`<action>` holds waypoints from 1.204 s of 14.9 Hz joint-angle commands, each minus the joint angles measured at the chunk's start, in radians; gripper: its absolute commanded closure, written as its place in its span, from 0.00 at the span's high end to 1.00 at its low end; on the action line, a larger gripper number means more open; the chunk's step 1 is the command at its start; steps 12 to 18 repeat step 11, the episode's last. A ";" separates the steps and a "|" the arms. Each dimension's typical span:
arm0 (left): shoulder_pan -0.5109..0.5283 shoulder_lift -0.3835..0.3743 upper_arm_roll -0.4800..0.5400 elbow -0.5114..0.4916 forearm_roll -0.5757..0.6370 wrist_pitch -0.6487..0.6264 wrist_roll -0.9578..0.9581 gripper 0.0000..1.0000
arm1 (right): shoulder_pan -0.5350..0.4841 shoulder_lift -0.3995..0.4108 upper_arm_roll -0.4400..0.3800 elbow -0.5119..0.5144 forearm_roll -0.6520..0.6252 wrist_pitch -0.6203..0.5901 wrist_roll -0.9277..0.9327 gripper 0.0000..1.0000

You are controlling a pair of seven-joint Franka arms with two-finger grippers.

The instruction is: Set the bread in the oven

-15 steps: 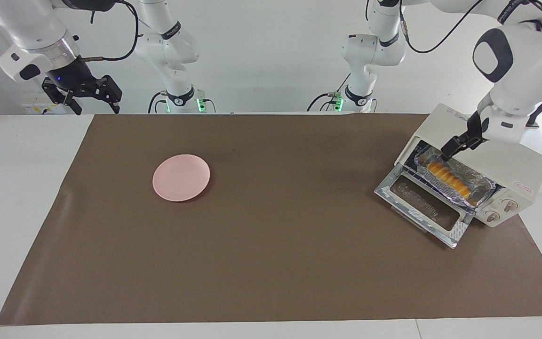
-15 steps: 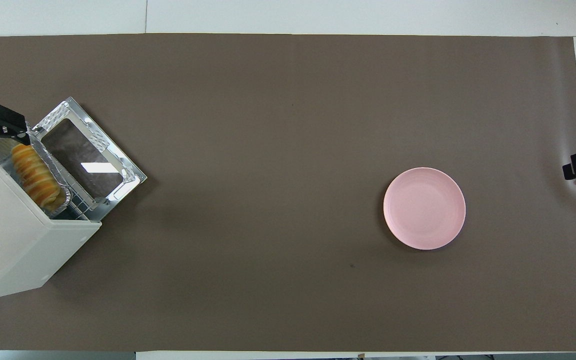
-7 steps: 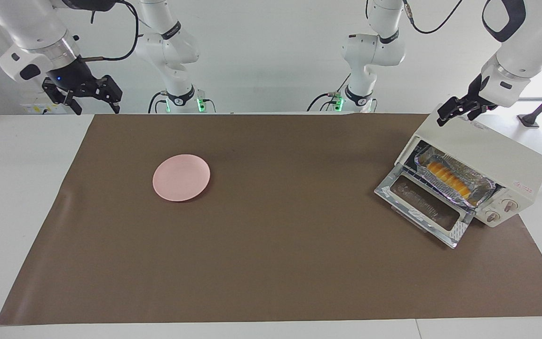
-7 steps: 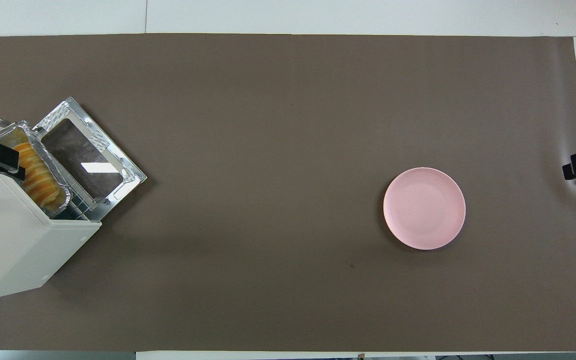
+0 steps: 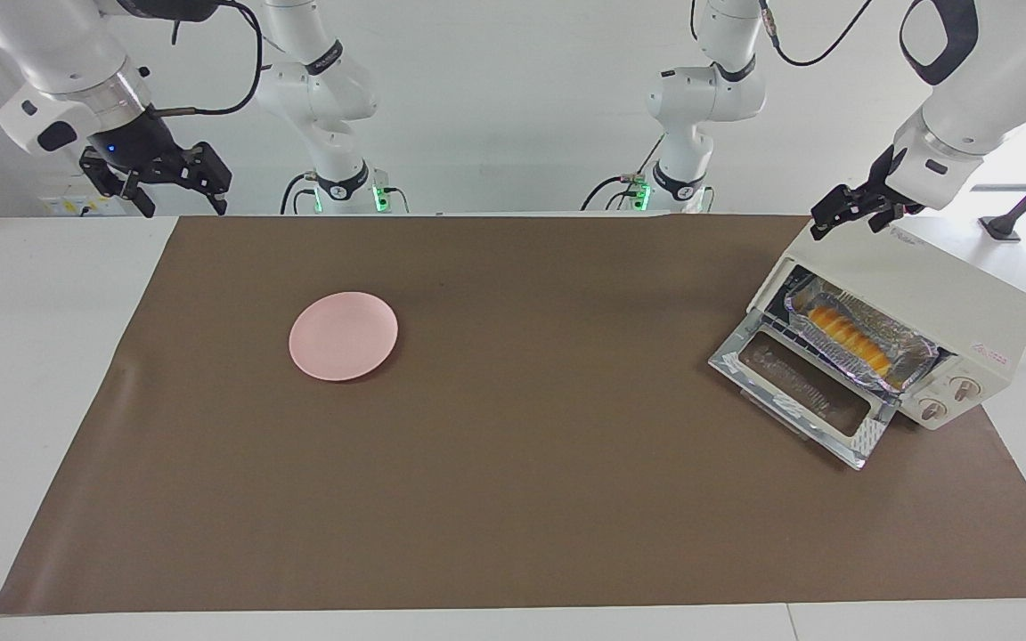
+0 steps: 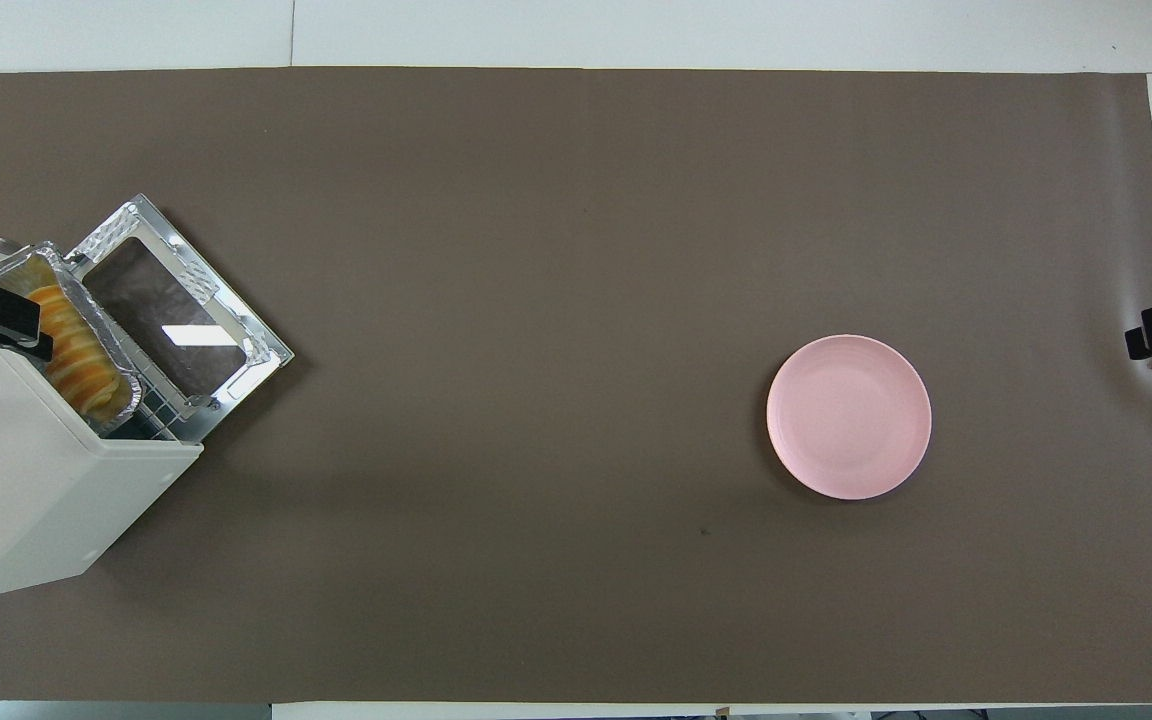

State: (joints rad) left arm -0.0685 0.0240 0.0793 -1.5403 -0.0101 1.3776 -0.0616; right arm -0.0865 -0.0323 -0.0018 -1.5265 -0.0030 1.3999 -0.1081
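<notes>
Bread (image 5: 850,338) sits in foil tray (image 5: 909,352) inside oven (image 5: 940,307), door (image 5: 802,392) dropped open. You have left gripper (image 5: 844,216) over oven's top, empty, fingers apart. Right gripper (image 5: 176,182) waits off mat edge, fingers apart. Wide bare mat (image 5: 566,445) between oven and plate (image 5: 343,336). Overhead view hides knobs (image 5: 949,398); facing view shows them.

High facing and overhead cameras share the whole table (image 5: 513,570).

Yellow bread (image 5: 850,337) inside cream oven (image 5: 949,312) w/ door down.
</notes>
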 commanded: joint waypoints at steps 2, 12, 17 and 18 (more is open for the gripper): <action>-0.014 -0.046 -0.016 -0.070 -0.002 0.041 0.011 1.00 | -0.006 -0.011 0.000 -0.003 0.011 -0.016 -0.022 1.00; -0.025 -0.046 -0.012 -0.052 -0.005 0.095 0.025 1.00 | -0.006 -0.011 0.000 -0.003 0.011 -0.016 -0.022 1.00; -0.025 -0.046 -0.012 -0.052 -0.005 0.095 0.025 1.00 | -0.006 -0.011 0.000 -0.003 0.011 -0.016 -0.022 1.00; -0.025 -0.046 -0.012 -0.052 -0.005 0.095 0.025 1.00 | -0.006 -0.011 0.000 -0.003 0.011 -0.016 -0.022 1.00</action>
